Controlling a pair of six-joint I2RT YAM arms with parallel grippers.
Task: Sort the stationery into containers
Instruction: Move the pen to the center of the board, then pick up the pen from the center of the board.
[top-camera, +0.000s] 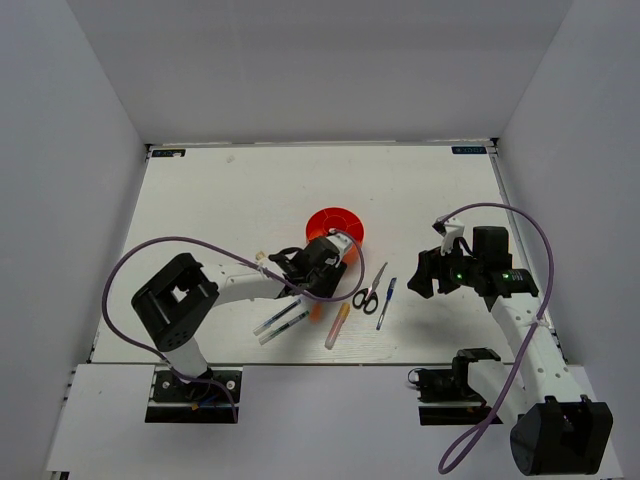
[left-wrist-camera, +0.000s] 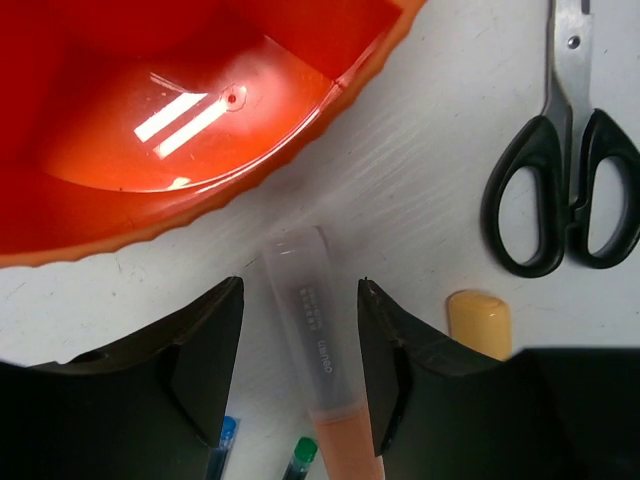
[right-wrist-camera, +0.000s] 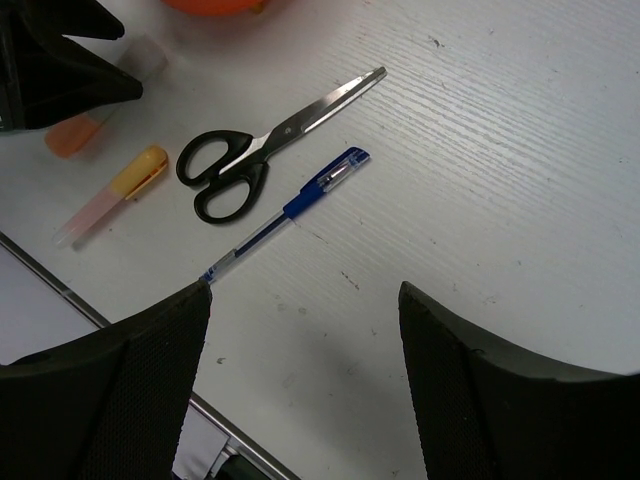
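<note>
My left pincer (left-wrist-camera: 300, 290) is released, its jaws spread to either side of one orange-pink highlighter (left-wrist-camera: 312, 345) that lies flat on the counter (left-wrist-camera: 420, 190). Neither finger seems to touch it yet. The barrel sits closer to the right-hand finger and runs almost straight out ahead between the jaws, its clear cap pointing at the tub (left-wrist-camera: 100, 90).

That tub sits just beyond the fingertips and off to their left, with the rim very near the cap. I judge the step in hand to be the grasp on this highlighter. I want to nudge the pincer slightly to its right so the barrel is centred, drop until the pads bracket it at mid-height, then close across the cap-and-barrel join rather than on the tip.

Two thin pens (left-wrist-camera: 225, 438) lie just behind the left finger, so I should lower straight down and not sweep sideways. Off to the right of the pincer lie the second highlighter (left-wrist-camera: 478, 322) and the scissors (left-wrist-camera: 577, 200), both apart from it. After lifting, only a short carry forward and left is needed to clear the rim.

My right pincer (right-wrist-camera: 305, 290) hangs released over bare counter, with the blue pen (right-wrist-camera: 290, 208) just ahead of it.
</note>
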